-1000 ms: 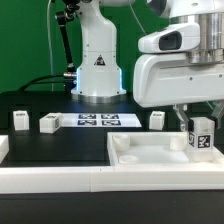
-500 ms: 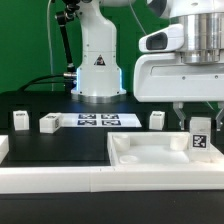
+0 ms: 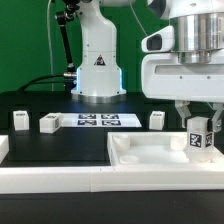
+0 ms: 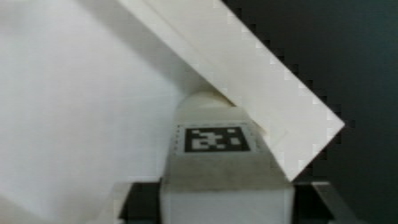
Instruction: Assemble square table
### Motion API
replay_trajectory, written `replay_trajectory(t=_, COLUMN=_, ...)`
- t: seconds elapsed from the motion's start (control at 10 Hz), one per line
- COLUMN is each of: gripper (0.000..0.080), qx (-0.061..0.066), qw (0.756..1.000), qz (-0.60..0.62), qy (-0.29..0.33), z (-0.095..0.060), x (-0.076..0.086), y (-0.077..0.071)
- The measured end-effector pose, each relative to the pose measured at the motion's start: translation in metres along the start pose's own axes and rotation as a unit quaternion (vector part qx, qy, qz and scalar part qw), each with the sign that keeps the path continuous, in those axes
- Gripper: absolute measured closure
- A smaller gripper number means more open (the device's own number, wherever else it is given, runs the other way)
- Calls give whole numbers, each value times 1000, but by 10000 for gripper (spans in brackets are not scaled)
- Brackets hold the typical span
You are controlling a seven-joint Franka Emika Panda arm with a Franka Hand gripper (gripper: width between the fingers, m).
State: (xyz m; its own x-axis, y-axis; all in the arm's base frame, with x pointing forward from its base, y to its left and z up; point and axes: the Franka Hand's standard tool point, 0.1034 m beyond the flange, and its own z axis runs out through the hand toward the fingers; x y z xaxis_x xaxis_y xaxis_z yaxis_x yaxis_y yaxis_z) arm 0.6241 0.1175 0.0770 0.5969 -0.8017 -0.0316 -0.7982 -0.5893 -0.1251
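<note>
The square table's white top (image 3: 150, 152) lies flat at the exterior view's right front, raised rim upward. My gripper (image 3: 198, 122) hangs over its near right corner, shut on a white tagged leg (image 3: 198, 139) that stands upright with its lower end at the slab. In the wrist view the same leg (image 4: 217, 150) sits between my two black fingers (image 4: 143, 200), its tag facing the camera, and its far end meets the slab's corner rim (image 4: 249, 70). Three more legs (image 3: 19, 120) lie loose on the black table behind the slab.
The marker board (image 3: 97, 121) lies flat between the loose legs, in front of the arm's white base (image 3: 98, 65). A long white rail (image 3: 50, 180) runs along the front edge of the black surface. A green wall is behind.
The gripper has turned a lot with the leg over the same corner of the slab; the tag's face now points differently. The loose legs and the slab have not moved.
</note>
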Motion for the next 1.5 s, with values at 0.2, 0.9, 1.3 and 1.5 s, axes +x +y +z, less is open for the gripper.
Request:
replay_trajectory(t=0.2, gripper=509, qx=4, qw=995, qz=95, qy=-7, z=0, x=-1, y=0)
replay_trajectory(t=0.9, gripper=435, qx=6, qw=980, qz=197, qy=-10, z=1, x=-3, y=-2)
replay_trajectory(t=1.3, gripper=156, qx=4, qw=998, qz=57, qy=-5, z=4, x=-9, y=-4)
replay_trajectory(t=1.5, gripper=151, qx=5, qw=1000, qz=-17, qy=-5, z=4, x=-10, y=-5)
